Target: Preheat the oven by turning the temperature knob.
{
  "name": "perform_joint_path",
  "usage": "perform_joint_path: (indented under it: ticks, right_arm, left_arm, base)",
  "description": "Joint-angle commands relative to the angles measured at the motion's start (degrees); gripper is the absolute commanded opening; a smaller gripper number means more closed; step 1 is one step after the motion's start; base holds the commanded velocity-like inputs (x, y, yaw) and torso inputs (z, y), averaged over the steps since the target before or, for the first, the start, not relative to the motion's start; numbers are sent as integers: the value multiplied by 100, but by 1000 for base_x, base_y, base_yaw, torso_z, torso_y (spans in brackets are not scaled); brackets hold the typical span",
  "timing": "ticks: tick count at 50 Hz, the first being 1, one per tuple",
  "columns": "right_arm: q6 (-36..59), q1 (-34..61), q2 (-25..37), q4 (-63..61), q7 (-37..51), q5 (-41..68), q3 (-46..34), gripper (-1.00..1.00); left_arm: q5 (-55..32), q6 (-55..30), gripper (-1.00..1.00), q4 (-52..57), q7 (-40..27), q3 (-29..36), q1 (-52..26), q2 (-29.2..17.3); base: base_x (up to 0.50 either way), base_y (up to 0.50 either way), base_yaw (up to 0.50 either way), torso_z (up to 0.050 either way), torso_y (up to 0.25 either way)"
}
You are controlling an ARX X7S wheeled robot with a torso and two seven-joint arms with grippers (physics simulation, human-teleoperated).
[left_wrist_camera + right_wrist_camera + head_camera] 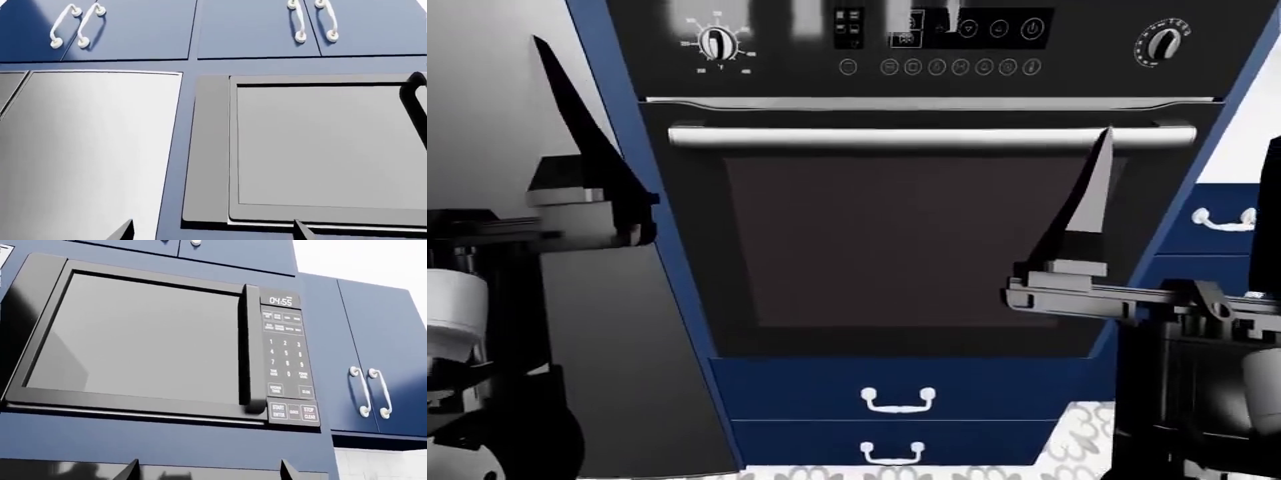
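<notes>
Pointing upward before the oven [934,250], both arms' jaws stand spread, gripping nothing

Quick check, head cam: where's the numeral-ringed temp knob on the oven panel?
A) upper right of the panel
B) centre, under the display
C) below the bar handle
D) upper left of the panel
D: the temperature knob, ringed by white numerals, sits at the upper left of the oven panel; the other knob is at the upper right, and both are above the bar handle.

Microwave [153,340]; blue cabinets [133,30]; drawers [894,400]
</notes>
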Motion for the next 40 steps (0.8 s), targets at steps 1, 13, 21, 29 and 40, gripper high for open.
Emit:
perform_joint_path:
  ticks: [1,13,21,29,40]
  right_arm:
    - [273,53,-5,-66,1,265,79,100]
    - [88,-3,73,-41,-2,241,-1,100]
    - [-75,-52,120,-42,-36,332,-9,100]
    - [5,-37,130,-44,14,297,-41,100]
    - [-38,-12,199,4,203,-299,-250,100]
  left_arm:
    - [85,-351,100,74,-137,75,-66,-53]
    - [57,-348,100,101,-145,104,-66,-103]
    - [13,-341,100,132,-165,90,-67,-124]
    - [-2,-355,100,149,-189,103,-70,-145]
    - [-42,-385,100,140,-231,111,-79,-177]
  base:
    - [500,0,0,0,0]
    - [176,0,0,0,0]
    - [385,0,0,0,0]
    - [317,0,0,0,0]
    - [0,0,0,0,0]
